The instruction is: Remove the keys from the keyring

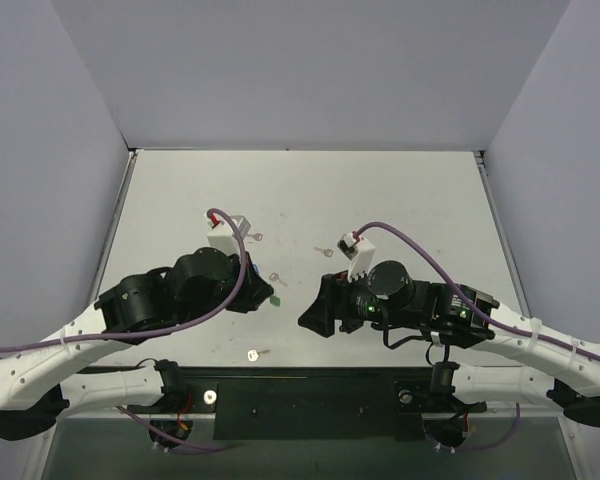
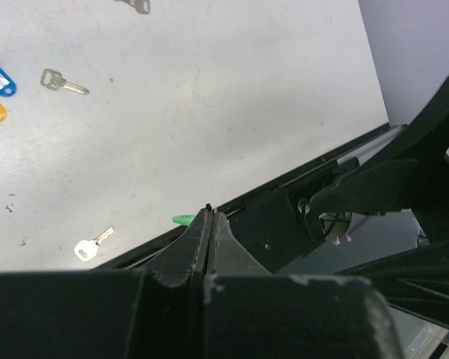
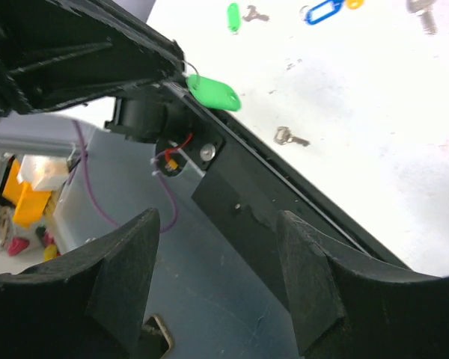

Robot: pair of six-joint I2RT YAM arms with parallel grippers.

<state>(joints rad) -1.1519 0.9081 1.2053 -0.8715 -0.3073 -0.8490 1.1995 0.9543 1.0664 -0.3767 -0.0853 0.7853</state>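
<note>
Left gripper [image 2: 210,214], we note, pinches the keyring [image 3: 213,93] in the air above the bench [image 1: 310,356], its long axis pointing toward the spread right gripper [image 3: 217,221] nearby.

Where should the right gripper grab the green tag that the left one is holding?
Grip the tag by its flat plastic body, at the free rounded end, coming from the right arm's side. The left gripper pinches the ring end, so the body sticks out toward the open right gripper.
</note>
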